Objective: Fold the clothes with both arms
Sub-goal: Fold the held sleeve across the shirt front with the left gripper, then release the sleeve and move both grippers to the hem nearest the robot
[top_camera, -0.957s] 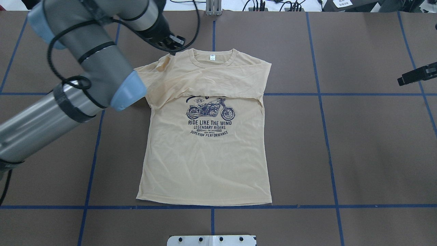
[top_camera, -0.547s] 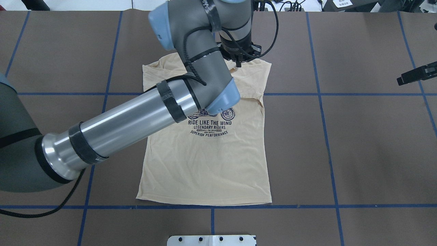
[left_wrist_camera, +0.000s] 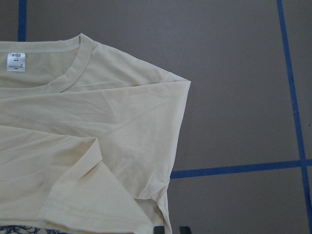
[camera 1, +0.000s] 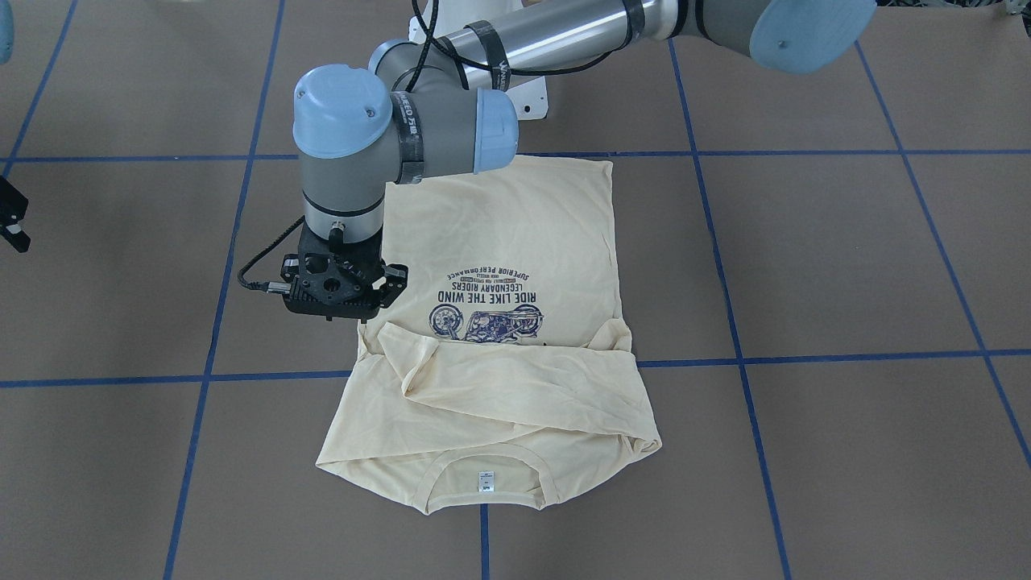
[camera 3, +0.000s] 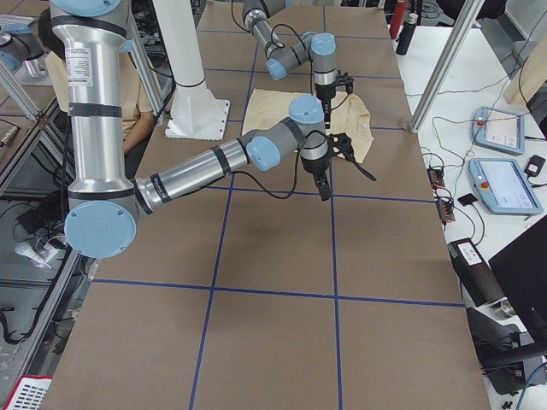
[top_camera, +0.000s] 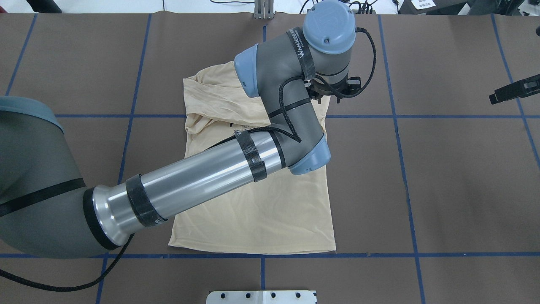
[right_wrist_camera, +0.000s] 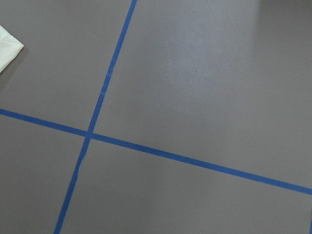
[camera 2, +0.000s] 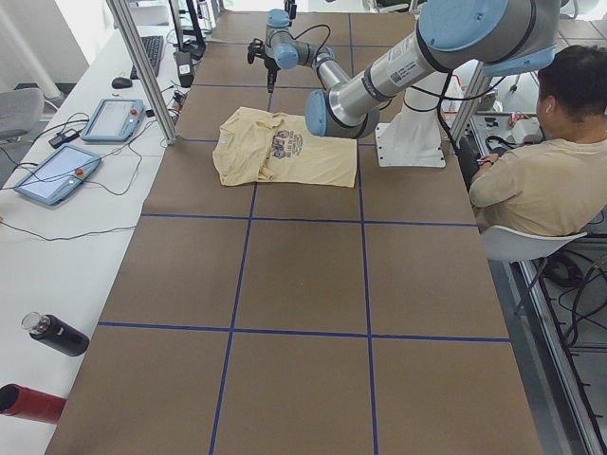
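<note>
Two black fingertips [left_wrist_camera: 159, 230] peek in at the bottom edge of the left wrist view with a gap between them and no cloth in it, so the left gripper [camera 1: 342, 312] reads as released and empty. In the front-facing view it hangs, pointing down, left of centre. It is just beside the frame-left edge of the cream shirt [camera 1: 515, 234], at about the height of the navy motorcycle print [camera 1: 483, 310]; whether it touches the cloth I cannot tell. The shirt lies flat mid-table, its long axis running up and down the frame: hem at the top, towards the robot's base, collar and white neck label [camera 1: 485, 481] at the bottom. A sleeve [camera 1: 499, 374] is laid across the chest below the print, its cuff end close beside the gripper. The right gripper [camera 1: 11, 219] sits at the far left edge of the frame, over the brown mat [camera 1: 805, 258] and well apart from the shirt; whether its jaws are parted cannot be told. So the left one is much the nearer, and the cloth lies to frame right of it. I judge the next fold needs the right gripper brought in to the shirt first.
</note>
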Motion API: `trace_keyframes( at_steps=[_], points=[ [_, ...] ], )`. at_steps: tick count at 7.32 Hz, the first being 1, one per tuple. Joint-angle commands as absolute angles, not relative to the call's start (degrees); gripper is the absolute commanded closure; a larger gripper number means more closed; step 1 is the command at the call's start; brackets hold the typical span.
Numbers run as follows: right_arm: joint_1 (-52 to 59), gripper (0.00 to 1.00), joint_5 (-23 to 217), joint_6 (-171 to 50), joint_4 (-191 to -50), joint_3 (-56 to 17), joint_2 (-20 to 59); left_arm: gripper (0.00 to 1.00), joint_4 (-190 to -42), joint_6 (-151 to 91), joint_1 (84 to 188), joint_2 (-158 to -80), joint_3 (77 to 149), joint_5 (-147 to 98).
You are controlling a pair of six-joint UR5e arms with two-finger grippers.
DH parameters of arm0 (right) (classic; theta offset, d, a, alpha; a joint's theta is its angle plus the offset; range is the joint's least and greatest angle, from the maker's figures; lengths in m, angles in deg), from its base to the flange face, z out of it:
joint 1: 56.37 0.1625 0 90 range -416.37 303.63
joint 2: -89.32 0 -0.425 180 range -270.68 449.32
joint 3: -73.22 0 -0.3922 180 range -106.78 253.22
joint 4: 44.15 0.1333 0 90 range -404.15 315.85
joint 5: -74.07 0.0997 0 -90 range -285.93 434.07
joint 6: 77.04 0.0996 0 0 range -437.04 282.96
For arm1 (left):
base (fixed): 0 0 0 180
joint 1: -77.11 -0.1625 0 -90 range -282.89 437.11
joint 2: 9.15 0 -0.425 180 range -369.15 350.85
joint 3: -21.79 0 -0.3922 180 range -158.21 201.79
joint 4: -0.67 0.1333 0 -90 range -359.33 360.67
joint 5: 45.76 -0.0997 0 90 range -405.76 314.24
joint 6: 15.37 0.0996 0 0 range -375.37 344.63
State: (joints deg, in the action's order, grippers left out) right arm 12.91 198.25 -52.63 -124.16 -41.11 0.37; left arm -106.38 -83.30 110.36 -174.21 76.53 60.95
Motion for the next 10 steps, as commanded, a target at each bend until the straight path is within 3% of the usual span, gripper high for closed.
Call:
trace_keyframes(
  at_steps=[1,5,7,8,10],
  points=[
    [11.3,0.0,198.3,-44.3,-124.1,-41.6,3.3,0.0,-106.0,-76.4,110.9,-169.9,81.6,60.8],
    [-10.4,0.0,181.6,-17.0,-124.2,-48.1,7.5,0.0,-99.3,-64.3,113.1,-136.6,121.3,60.6],
    [-23.3,0.0,171.5,-5.8,-124.4,-52.7,6.6,0.0,-99.5,-64.1,113.1,-119.8,137.1,59.5],
    [-30.5,0.0,165.2,-0.9,-124.4,-53.2,6.4,0.0,-102.0,-65.1,112.7,-113.3,141.8,59.2],
    [-39.8,0.0,157.6,6.2,-124.6,-55.8,3.9,0.0,-110.3,-74.7,107.2,-106.6,142.6,53.7]
  ],
)
